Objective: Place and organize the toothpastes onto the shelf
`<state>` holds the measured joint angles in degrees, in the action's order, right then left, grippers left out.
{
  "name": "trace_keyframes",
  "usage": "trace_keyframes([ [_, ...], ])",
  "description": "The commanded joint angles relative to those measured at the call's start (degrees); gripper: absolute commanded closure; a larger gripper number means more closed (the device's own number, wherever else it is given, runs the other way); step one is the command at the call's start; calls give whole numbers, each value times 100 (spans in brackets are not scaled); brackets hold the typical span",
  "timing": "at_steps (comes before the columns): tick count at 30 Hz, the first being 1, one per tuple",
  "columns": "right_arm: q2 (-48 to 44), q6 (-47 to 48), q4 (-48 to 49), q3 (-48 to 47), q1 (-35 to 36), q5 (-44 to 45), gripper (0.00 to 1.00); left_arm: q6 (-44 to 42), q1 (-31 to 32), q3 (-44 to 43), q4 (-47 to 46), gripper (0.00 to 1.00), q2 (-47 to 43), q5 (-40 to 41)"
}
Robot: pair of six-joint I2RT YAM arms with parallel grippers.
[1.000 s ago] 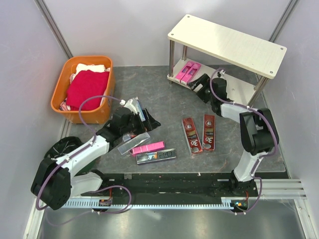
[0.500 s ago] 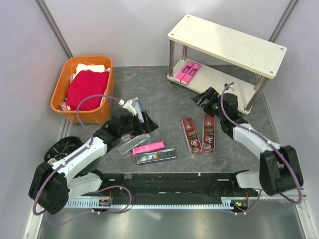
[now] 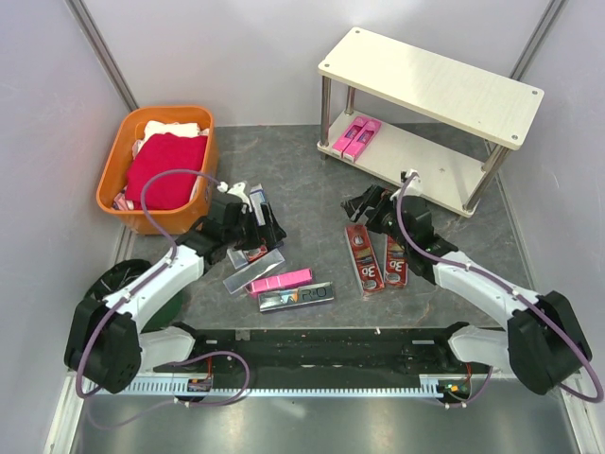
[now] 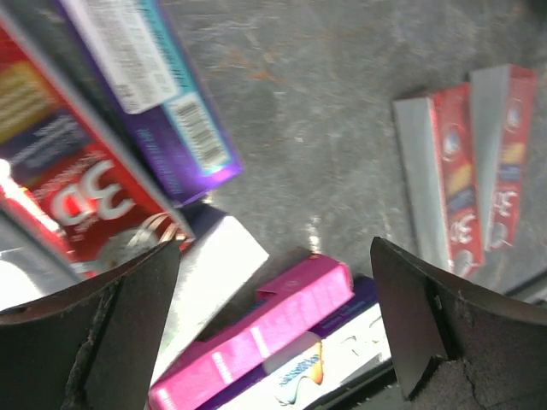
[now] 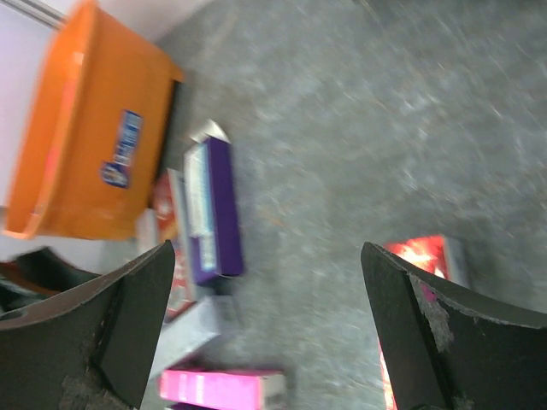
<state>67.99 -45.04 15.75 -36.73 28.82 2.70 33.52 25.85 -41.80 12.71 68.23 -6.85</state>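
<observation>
White "3D" legible on the dark red cartons (image 3: pixel 365 257). The left hand (image 4: pixel 273 325) gapes wide, empty, over the pink carton (image 4: pixel 256 337). The right hand (image 5: pixel 269 333) likewise wide, empty, with the dark red cartons just beside it.

The cream two-tier shelf (image 3: pixel 430 80) stands at the counter's far right corner. Two pink cartons (image 3: pixel 355 137) lie side by side at the left end of its lower board. Two dark red cartons (image 3: pixel 364 257) lie flat and parallel mid-counter. Left of them is a loose heap: pink carton (image 3: pixel 281 281), silver carton (image 3: pixel 248 276), purple carton (image 4: pixel 162 102), red carton (image 4: pixel 77 188).

Bright even overhead light; blurred wrist views.
</observation>
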Motion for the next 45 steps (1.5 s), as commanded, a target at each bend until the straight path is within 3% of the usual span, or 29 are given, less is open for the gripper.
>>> trace_keyframes([
  [1, 338, 171, 183, 87, 10, -94, 2, -644, -141, -521, 617, 3, 234, -7],
  [5, 531, 153, 253, 61, 10, -252, 2, -1048, -1, -584, 750, 10, 349, -527],
  [10, 532, 144, 218, 61, 10, -463, 2, -909, 614, -329, 803, 14, 235, -458],
  [17, 461, 83, 174, 78, 10, -542, 2, -777, 1466, 198, 531, 15, 559, -36],
  [25, 286, 83, 122, 175, 18, -507, 2, -829, 1704, 348, 135, 11, 1017, 448],
  [32, 303, 100, 104, 175, 10, -481, 2, -821, 2143, 103, 127, 14, 1658, 659],
  [35, 285, 100, 113, 193, 10, -472, 2, -733, 2249, -21, 135, 18, 1974, 870],
  [42, 250, 127, 78, 201, 10, -428, 2, -496, 2258, -223, 118, 48, 2300, 992],
  [45, 242, 135, 69, 201, 10, -419, 2, -443, 2249, -302, 118, 55, 2248, 1063],
])
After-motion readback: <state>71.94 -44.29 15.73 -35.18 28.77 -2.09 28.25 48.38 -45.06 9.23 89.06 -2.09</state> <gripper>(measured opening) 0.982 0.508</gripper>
